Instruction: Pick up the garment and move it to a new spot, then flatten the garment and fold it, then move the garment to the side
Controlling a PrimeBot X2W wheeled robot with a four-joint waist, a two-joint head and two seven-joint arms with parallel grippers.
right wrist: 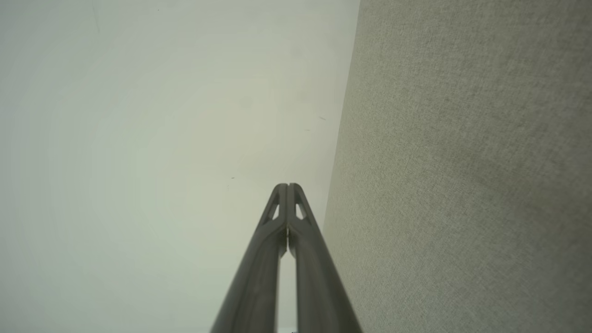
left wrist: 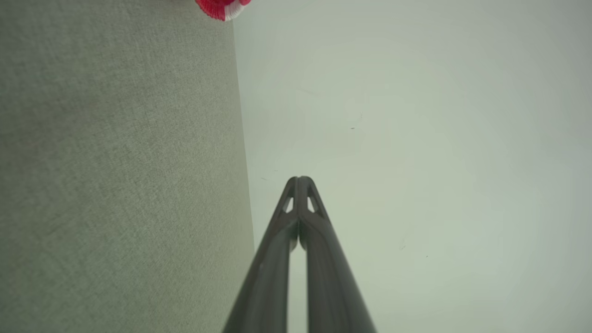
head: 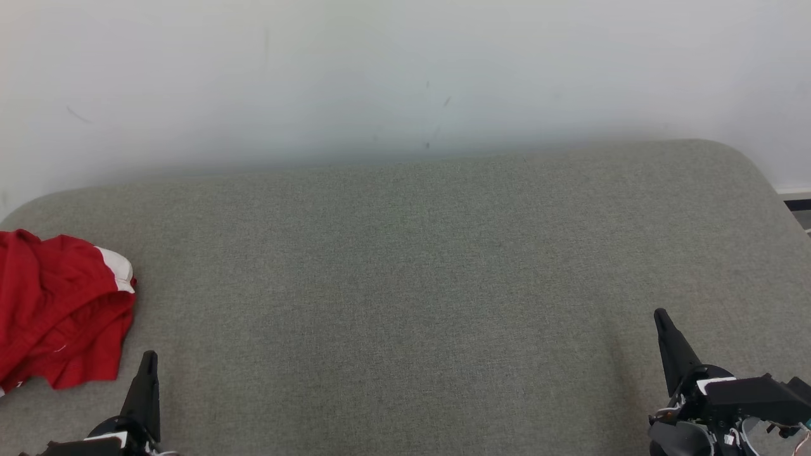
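Observation:
The garment (head: 57, 310), red with a white trim, lies crumpled at the left edge of the grey padded surface (head: 405, 285); part of it runs out of the head view. A scrap of the garment (left wrist: 222, 7) shows at the top of the left wrist view. My left gripper (head: 149, 358) is shut with nothing in it, low at the lower left, just right of the garment's near corner and apart from it. My right gripper (head: 660, 315) is shut and empty at the lower right. Both wrist views show the fingertips pressed together, left gripper (left wrist: 300, 179), right gripper (right wrist: 287, 186).
A pale wall (head: 405, 76) rises right behind the surface's far edge. The surface's right corner is rounded, with a strip of floor (head: 799, 212) beyond it.

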